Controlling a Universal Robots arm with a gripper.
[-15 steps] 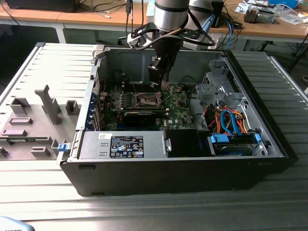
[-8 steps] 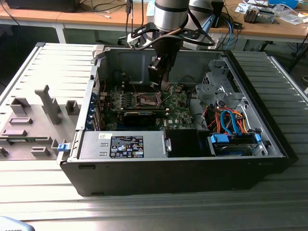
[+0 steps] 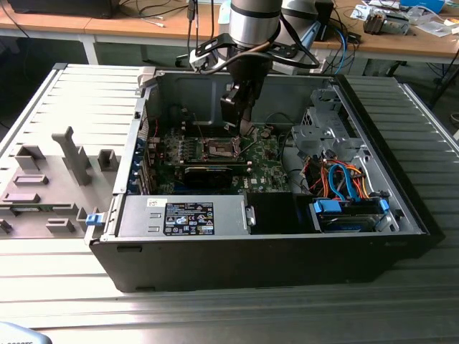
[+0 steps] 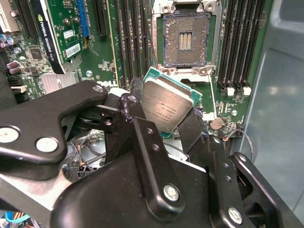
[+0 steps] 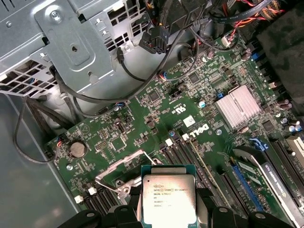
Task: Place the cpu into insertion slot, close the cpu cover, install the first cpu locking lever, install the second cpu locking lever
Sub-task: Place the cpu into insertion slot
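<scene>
My gripper (image 4: pixel 166 113) is shut on the cpu (image 4: pixel 167 105), a small square chip with a grey metallic face and green edge, pinched by its sides between the black fingers (image 4: pixel 136 105). The chip hangs tilted above the green board, a short way from the insertion slot (image 4: pixel 185 40), which lies open with its dark pin field bare. In the first wrist view the cpu (image 5: pixel 168 199) sits in the gripper (image 5: pixel 168 213), and the silvery cpu cover (image 5: pixel 118 167) stands raised beside it. In the exterior view the gripper (image 3: pixel 234 123) hovers inside the case, just above the slot (image 3: pixel 221 148).
Long black memory slots (image 4: pixel 237 42) flank the socket. A finned heatsink (image 5: pixel 240 107), a graphics card (image 3: pixel 208 174), a drive cage (image 3: pixel 319 132) with loose cables (image 3: pixel 337 179) and the power supply (image 3: pixel 186 215) crowd the case. A grey board with raised holders lies at the exterior view's left.
</scene>
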